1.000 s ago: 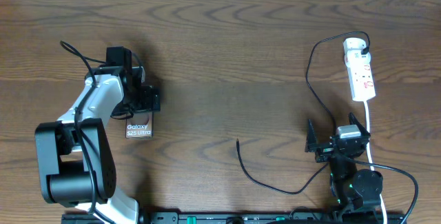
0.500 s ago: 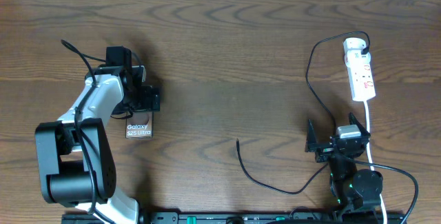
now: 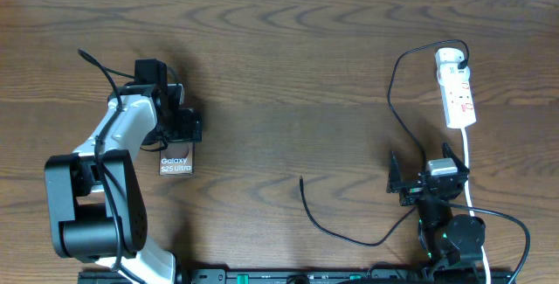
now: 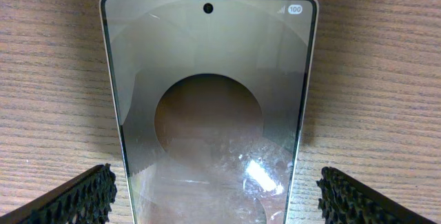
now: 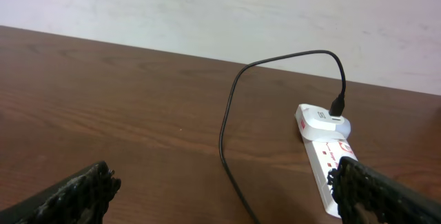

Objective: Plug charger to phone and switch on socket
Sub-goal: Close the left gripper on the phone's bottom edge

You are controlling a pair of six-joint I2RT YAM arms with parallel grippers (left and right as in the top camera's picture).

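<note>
The phone (image 3: 175, 164) lies flat on the left of the table, its glossy face (image 4: 207, 100) filling the left wrist view. My left gripper (image 3: 179, 140) hovers over its middle, open, with the fingers (image 4: 76, 196) standing either side of the phone's edges and apart from them. The charger, a thin black cable (image 3: 332, 230), runs from the socket (image 3: 458, 92) in a loop down the table; its free plug tip (image 3: 301, 179) rests on the wood mid-table. My right gripper (image 3: 425, 169) is open and empty, facing the socket (image 5: 331, 162) and the cable (image 5: 227, 124).
A white adapter (image 5: 317, 119) sits at the socket's rounded end with the cable plugged into it. The socket's white cord (image 3: 467, 166) runs down past my right arm. Thicker black robot cables (image 3: 511, 223) loop at the front right.
</note>
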